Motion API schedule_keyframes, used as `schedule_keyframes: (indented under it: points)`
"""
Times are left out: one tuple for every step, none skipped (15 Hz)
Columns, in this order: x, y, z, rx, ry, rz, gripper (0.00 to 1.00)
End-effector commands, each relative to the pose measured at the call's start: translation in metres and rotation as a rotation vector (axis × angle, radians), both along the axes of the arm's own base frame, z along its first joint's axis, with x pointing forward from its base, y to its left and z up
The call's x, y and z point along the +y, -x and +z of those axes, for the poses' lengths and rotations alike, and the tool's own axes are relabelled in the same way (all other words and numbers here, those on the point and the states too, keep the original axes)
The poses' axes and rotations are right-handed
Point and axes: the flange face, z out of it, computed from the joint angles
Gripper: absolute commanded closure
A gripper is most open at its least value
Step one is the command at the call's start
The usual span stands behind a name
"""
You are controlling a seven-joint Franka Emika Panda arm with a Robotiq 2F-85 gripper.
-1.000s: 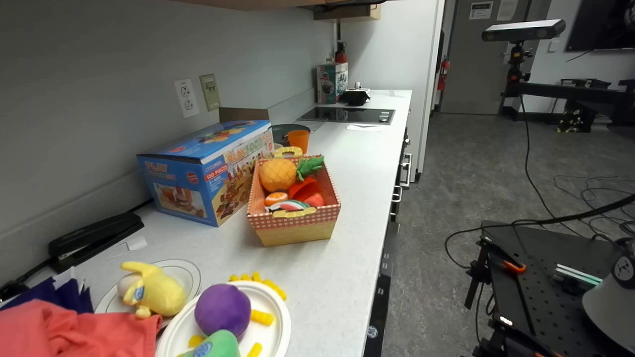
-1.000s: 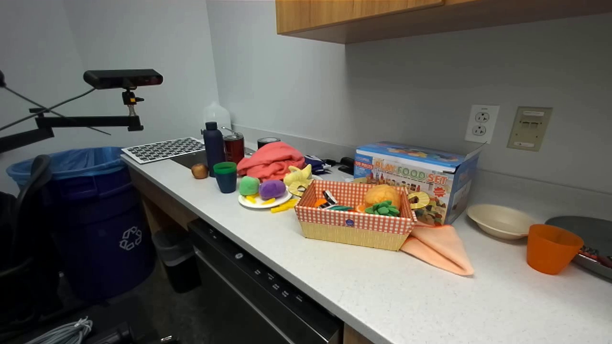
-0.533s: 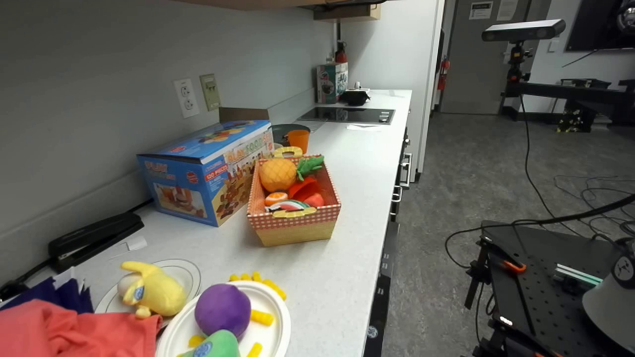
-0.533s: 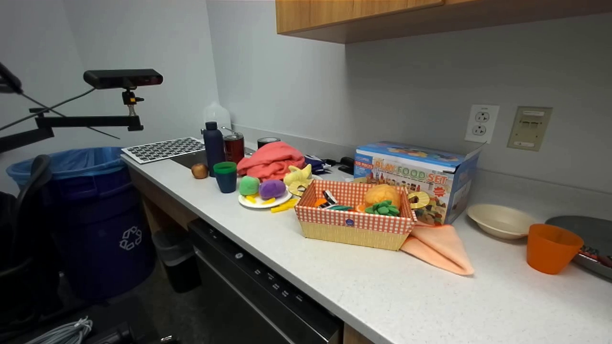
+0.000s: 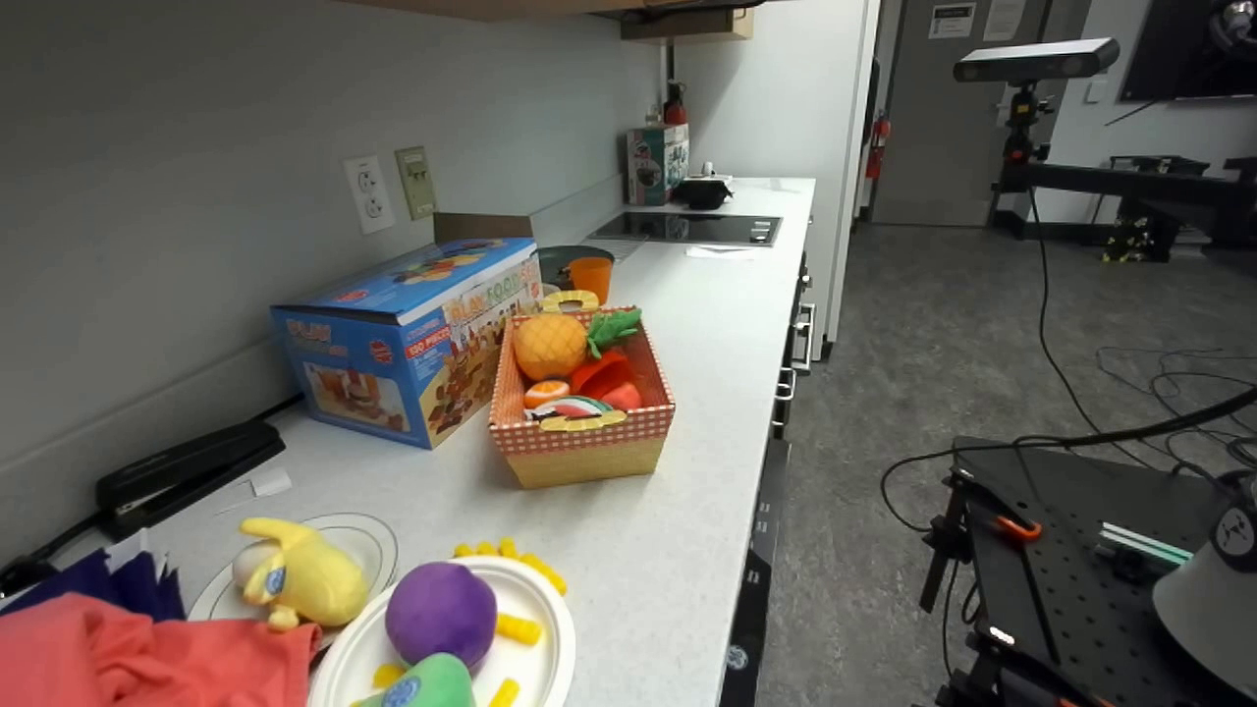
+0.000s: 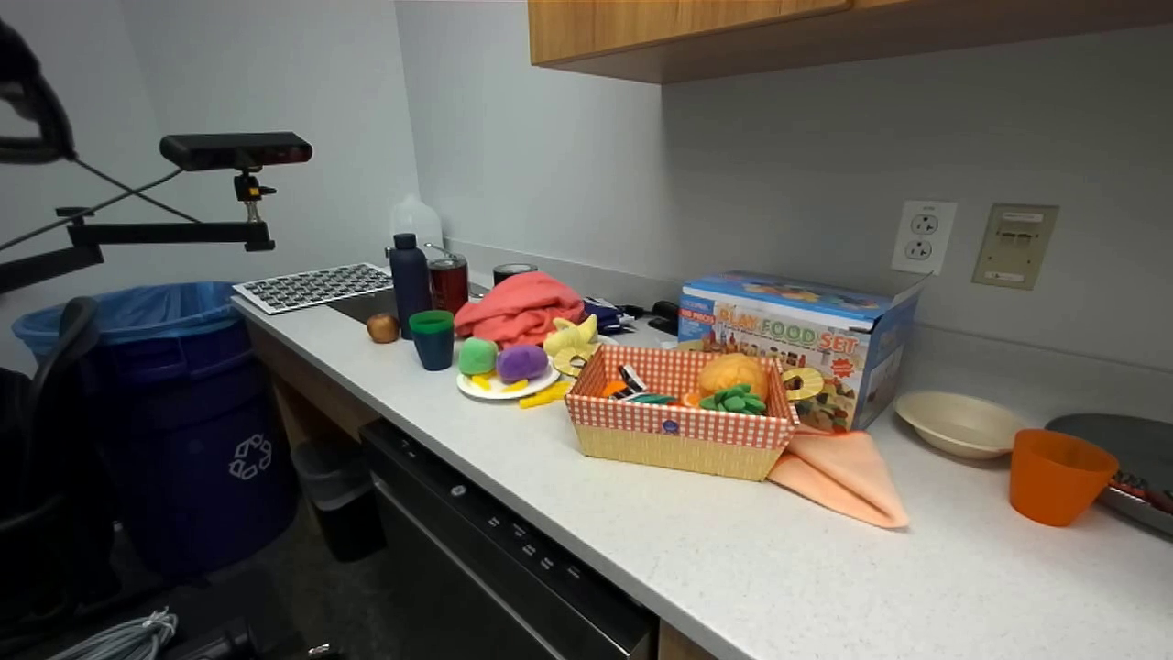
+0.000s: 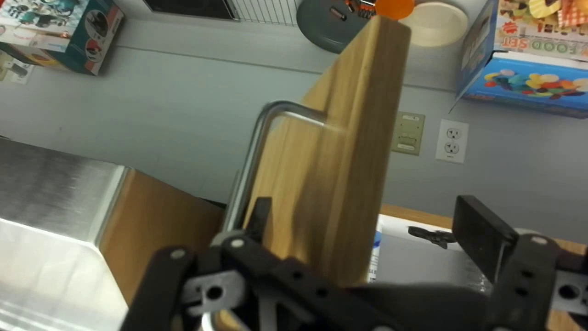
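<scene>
Hand (image 7: 367, 202) released: fingers spread wide, nothing gripped. Clock positions read in the wrist view, centred on the hand.

Handle (image 7: 250, 165) at 10 o'clock. Long bar runs from about half past 12 down to half past 6, just beside the 9 o'clock finger (image 7: 260, 216); as seen, outside the finger gap. Bar and finger overlap near the knuckle; contact cannot be told. Judged the key relation: sideways offset of bar from gap; depth uncertain.

Door (image 7: 298, 174), wooden, carries the handle. Its thick edge runs nearly parallel to the bar and crosses the gap in view; 3 o'clock finger (image 7: 482, 234) lies beyond that edge.

Further out: apparent cabinet interior (image 7: 422, 262) at 4 to 5; switch plate (image 7: 408, 133) at 1; outlet (image 7: 452, 140) at 2, food box (image 7: 528, 82) beyond; cup (image 7: 395, 7) at 12; metal-faced unit (image 7: 151, 216) at 9.

Both exterior views: basket (image 6: 678, 449) on the surface (image 6: 825, 587), food box just beside it. Hand not made out there.
</scene>
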Motion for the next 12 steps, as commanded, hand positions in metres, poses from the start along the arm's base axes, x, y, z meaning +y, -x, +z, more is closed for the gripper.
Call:
schedule_keyframes:
  points:
    - [0.012, -0.007, 0.009, -0.036, -0.056, 0.069, 0.00]
    - [0.017, -0.008, 0.008, -0.036, -0.071, 0.086, 0.00]
    - [0.023, -0.010, 0.005, -0.034, -0.086, 0.102, 0.00]
    - [0.028, -0.013, 0.004, -0.032, -0.099, 0.118, 0.00]
    - [0.035, -0.014, 0.002, -0.029, -0.112, 0.136, 0.00]
    - [0.042, -0.015, 0.001, -0.023, -0.124, 0.154, 0.00]
    - [0.048, -0.015, 0.001, -0.020, -0.132, 0.173, 0.00]
    - [0.056, -0.017, -0.001, -0.019, -0.141, 0.198, 0.00]
    - [0.062, -0.020, -0.002, -0.018, -0.156, 0.220, 0.00]
    - [0.070, -0.024, -0.004, -0.016, -0.174, 0.246, 0.00]
    - [0.078, -0.029, -0.007, -0.012, -0.190, 0.271, 0.00]
    - [0.086, -0.033, -0.010, -0.012, -0.205, 0.300, 0.00]
